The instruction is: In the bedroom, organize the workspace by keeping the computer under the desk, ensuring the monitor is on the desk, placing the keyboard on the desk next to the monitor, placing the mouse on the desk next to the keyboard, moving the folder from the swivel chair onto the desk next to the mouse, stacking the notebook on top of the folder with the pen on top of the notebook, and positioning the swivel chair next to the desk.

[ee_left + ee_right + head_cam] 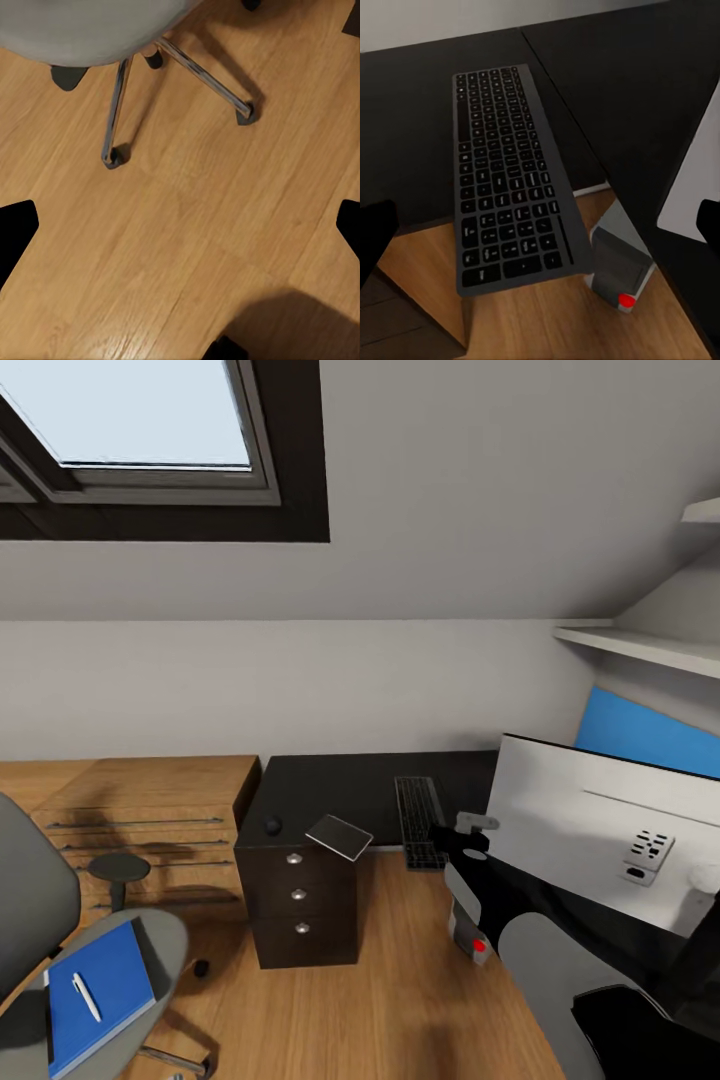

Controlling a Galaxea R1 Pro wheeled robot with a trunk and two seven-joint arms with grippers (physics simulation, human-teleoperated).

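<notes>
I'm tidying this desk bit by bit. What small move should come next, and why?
Probably nudge the keyboard further onto the desk: its near end juts past the desk's front edge over the floor, and the right gripper hovers right beside it, with the computer below.

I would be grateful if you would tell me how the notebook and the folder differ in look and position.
The notebook is dark grey with pale edges, while the folder is bright blue. The notebook sits on the desk, poking past its front edge above the drawer unit; the folder lies on the swivel chair seat. The folder carries the pen; the notebook carries nothing. Both are flat rectangles.
</notes>
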